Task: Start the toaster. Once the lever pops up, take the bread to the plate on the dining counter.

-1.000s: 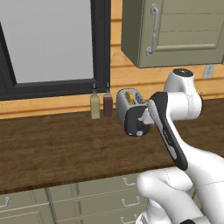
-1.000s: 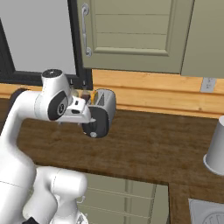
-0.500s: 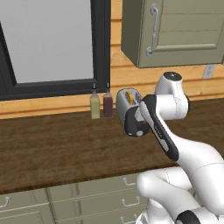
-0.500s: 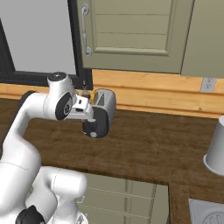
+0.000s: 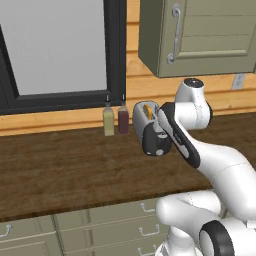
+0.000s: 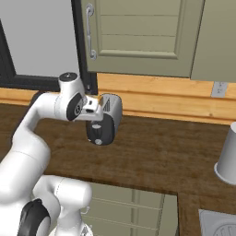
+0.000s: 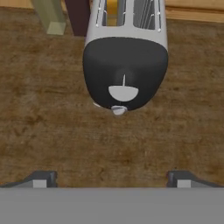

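The toaster stands on the dark wood worktop, silver on top, its black end panel facing me. On that panel the lever shows as a light tab under a thin slot, with the round knob just below it. The bread stands yellow in one slot, also seen as bread in the left base view. My gripper is open, fingertips wide apart, hovering over the worktop just in front of the end panel and touching nothing. The toaster sits right beside my hand.
Two slim bottles, olive and dark red, stand left of the toaster against the wooden back wall. A dark-framed window and green-grey cabinets hang above. A pale cylinder stands at the far right. Drawers run below.
My wrist has shifted a little toward the toaster. The toaster, bread and bottles have not moved, and the gripper has stayed open.
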